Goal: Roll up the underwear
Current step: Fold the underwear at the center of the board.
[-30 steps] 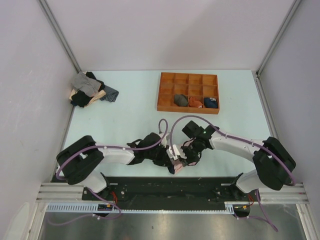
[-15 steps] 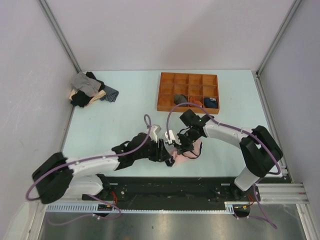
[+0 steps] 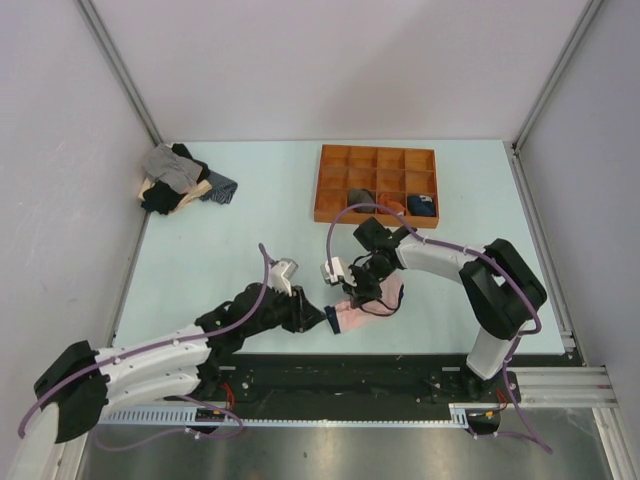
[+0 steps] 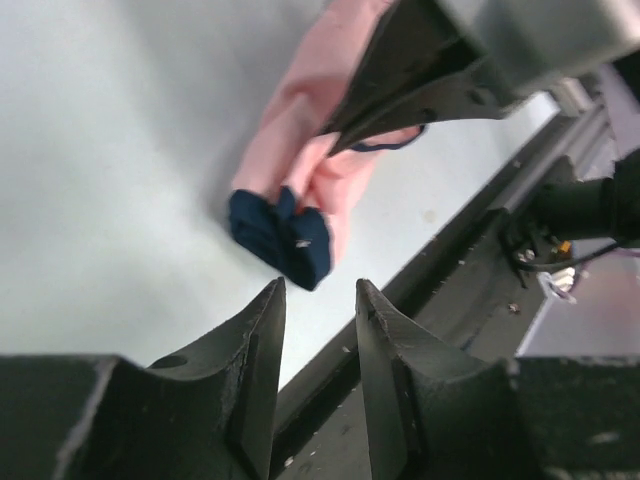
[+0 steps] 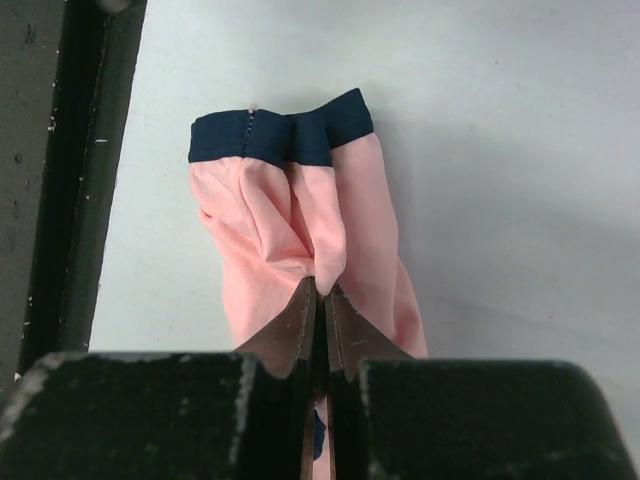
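The underwear (image 5: 290,215) is seen bunched lengthwise on the table (image 3: 230,260), near its front edge and between the two arms. Its navy waistband lies at the end nearest the left gripper (image 4: 318,292). A fold of the pink cloth is pinched in the clenched right gripper (image 5: 319,292). The left gripper's fingers are parted, and nothing is held between them, just short of the waistband. The rolling is judged barely begun. Next, the waistband end would need to be grasped and turned over with the cloth pinned. No brand, label or writing can be read.
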`<state>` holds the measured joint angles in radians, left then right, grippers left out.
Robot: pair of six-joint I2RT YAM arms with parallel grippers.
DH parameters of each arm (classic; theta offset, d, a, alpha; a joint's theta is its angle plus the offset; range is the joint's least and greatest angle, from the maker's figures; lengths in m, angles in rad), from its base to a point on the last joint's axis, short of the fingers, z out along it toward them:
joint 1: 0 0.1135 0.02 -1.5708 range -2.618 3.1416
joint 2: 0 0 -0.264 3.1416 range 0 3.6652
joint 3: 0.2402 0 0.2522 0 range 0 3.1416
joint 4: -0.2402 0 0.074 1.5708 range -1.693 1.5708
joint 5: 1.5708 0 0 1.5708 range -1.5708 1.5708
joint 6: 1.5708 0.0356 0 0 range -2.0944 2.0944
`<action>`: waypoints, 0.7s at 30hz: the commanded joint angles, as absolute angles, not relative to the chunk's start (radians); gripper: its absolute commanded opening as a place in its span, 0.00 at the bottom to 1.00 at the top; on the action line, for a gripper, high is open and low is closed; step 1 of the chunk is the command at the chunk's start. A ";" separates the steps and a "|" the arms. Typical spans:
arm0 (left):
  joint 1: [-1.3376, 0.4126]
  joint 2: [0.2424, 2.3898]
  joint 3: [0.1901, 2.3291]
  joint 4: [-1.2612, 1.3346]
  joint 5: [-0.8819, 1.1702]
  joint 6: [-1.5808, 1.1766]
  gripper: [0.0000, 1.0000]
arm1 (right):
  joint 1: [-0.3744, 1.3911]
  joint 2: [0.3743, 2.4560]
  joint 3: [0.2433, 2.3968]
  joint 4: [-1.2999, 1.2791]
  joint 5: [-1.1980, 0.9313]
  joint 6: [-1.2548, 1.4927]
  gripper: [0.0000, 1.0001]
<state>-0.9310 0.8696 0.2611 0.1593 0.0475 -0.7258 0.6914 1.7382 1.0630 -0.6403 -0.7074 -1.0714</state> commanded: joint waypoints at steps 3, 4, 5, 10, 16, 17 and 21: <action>-0.940 1.036 0.302 0.483 0.192 -0.707 0.39 | 0.690 1.753 1.101 -0.608 -0.721 -1.032 0.13; -0.940 1.064 0.310 0.506 0.198 -0.712 0.39 | 0.689 1.755 1.103 -0.603 -0.715 -1.020 0.13; -0.942 1.089 0.316 0.531 0.204 -0.722 0.39 | 0.689 1.755 1.103 -0.598 -0.707 -1.014 0.15; -0.951 1.261 0.327 0.643 0.227 -0.744 0.34 | 0.673 1.749 1.104 -0.578 -0.707 -0.979 0.19; -0.951 1.367 0.339 0.677 0.174 -0.755 0.32 | 0.669 1.744 1.108 -0.571 -0.707 -0.957 0.22; -0.950 1.383 0.345 0.664 0.155 -0.758 0.31 | 0.669 1.743 1.106 -0.566 -0.704 -0.951 0.22; -0.951 1.404 0.338 0.589 0.061 -0.804 0.22 | 0.658 1.718 1.106 -0.519 -0.641 -0.882 0.29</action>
